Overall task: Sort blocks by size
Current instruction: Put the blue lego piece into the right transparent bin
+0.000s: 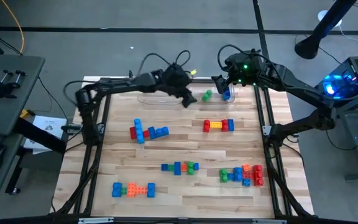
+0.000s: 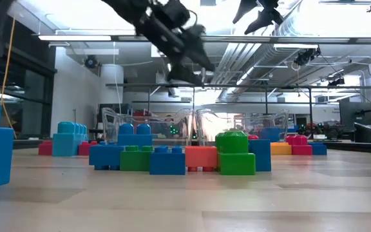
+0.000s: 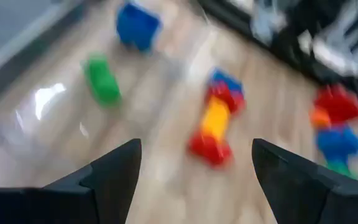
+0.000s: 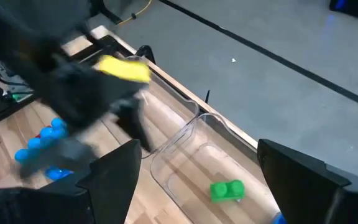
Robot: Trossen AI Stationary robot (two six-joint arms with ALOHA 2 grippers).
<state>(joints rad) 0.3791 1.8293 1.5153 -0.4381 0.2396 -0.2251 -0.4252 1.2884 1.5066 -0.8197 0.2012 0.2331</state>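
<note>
Left gripper spread wide, holding nothing, poised over the far end of the table at the edge of a clear bin. Seen through its own wrist camera, two dark fingers well apart with bare wood between them. Left arm stretched in from the left side, forearm running along the back rail, wrist bent toward the middle. In the low view, hanging high above the bricks and clear of them all.

Right gripper likewise spread and empty, held over the second clear bin at the far right of centre; arm folded in from the right, elbow out past the table frame. Inside that bin a green brick lying flat and a blue brick just beside it.

Further out on the wood: a red-yellow-red row with a blue end near the right bin; a blue cluster with a red piece left of centre; a short blue, orange and green row in the middle; a mixed green, blue, orange and red heap near right; a blue, green and orange row near left. A yellow patch visible on the left arm from the right wrist camera — possibly a label, too blurred to say.
</note>
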